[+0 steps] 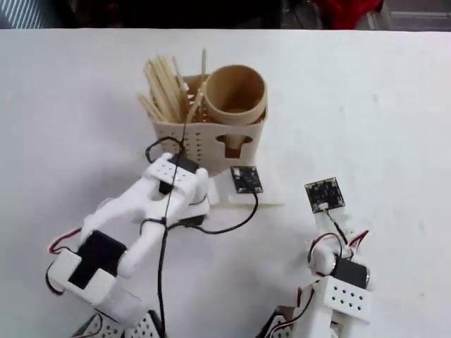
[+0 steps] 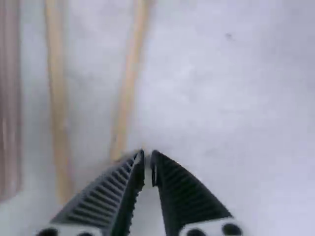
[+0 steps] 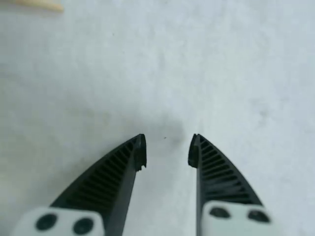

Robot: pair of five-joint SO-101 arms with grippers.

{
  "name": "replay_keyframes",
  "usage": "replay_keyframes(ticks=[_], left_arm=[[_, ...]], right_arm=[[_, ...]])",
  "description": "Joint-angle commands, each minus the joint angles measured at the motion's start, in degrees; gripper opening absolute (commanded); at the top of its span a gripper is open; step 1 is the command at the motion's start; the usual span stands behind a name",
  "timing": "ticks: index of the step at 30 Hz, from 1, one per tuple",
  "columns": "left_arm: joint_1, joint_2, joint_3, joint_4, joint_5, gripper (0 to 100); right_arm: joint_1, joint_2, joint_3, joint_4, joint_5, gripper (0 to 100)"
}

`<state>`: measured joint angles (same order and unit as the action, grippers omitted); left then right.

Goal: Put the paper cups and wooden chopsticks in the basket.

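Note:
The beige perforated basket (image 1: 176, 137) stands at the table's far middle. A bundle of wooden chopsticks (image 1: 163, 88) leans in its left half and a brown paper cup (image 1: 236, 91) sits in its right half. My left arm reaches to the table just in front of the basket. My left gripper (image 2: 147, 162) is shut with nothing between its fingers, its tips close to the end of one of two loose chopsticks (image 2: 127, 83) (image 2: 56, 98) lying on the table. My right gripper (image 3: 167, 150) hangs open over bare table at the near right.
A pale strip that looks like the loose chopsticks (image 1: 271, 203) lies in front of the basket. A chopstick end (image 3: 39, 5) shows far from my right gripper. A brown band (image 2: 10, 98) runs beside the loose chopsticks. The white table (image 1: 380, 105) is bare to the right.

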<state>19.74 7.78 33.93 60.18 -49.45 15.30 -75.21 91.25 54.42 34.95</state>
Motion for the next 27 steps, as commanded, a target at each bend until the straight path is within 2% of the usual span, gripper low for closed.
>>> replay_keyframes(ticks=[1, 5, 8, 12, 21, 27], left_arm=[[0.04, -3.12, -1.85, 2.64, -0.53, 2], [0.40, -9.10, -2.29, 7.91, -0.62, 2], [0.31, -14.02, -2.20, 8.35, 0.44, 4], [0.75, -15.52, -1.76, 2.73, 3.34, 16], [6.55, -2.24, -2.02, -9.49, 3.16, 18], [6.46, 2.42, -7.21, -6.24, 3.43, 16]], right_arm=[[-0.57, -1.01, -0.26, 0.13, 0.35, 15.6], [-0.57, -1.01, -0.26, 0.13, 0.35, 15.6], [-0.57, -1.01, -0.26, 0.13, 0.35, 15.6], [-0.57, -1.01, -0.26, 0.13, 0.35, 15.6], [-0.57, -1.01, -0.26, 0.13, 0.35, 15.6], [-0.57, -1.01, -0.26, 0.13, 0.35, 15.6]])
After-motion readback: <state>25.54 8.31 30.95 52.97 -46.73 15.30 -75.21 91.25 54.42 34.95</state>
